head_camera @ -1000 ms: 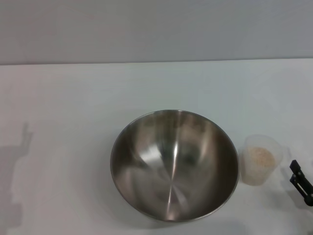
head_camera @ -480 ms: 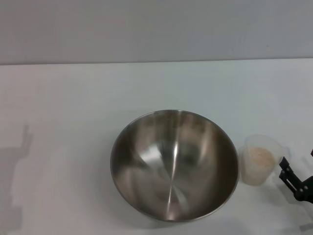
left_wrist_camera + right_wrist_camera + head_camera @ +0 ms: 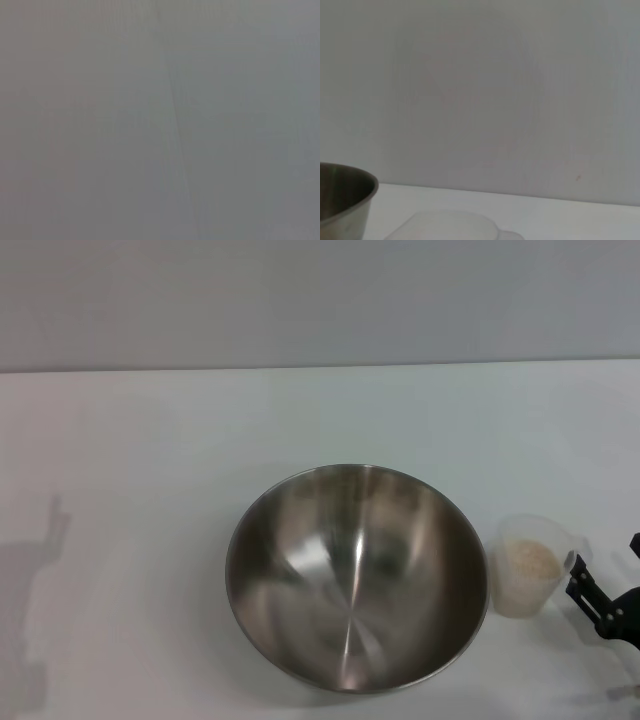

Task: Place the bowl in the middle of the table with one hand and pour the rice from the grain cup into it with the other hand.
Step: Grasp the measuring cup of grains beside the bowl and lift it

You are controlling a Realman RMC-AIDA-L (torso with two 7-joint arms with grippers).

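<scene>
White table (image 3: 150,460) below a plain grey wall (image 3: 320,300), spanning the head view. Steel bowl (image 3: 357,575) upright and empty near the table's middle, well apart from the jaws, beyond the cup. Grain cup (image 3: 534,566) upright just beside the bowl's rim, immediately ahead of the jaws, apparently untouched; rim also low in the right wrist view. Rice (image 3: 532,558) as a pale heap inside the cup. Right gripper (image 3: 603,602) at the table's right edge; jaw state: open. Left gripper out of view.
</scene>
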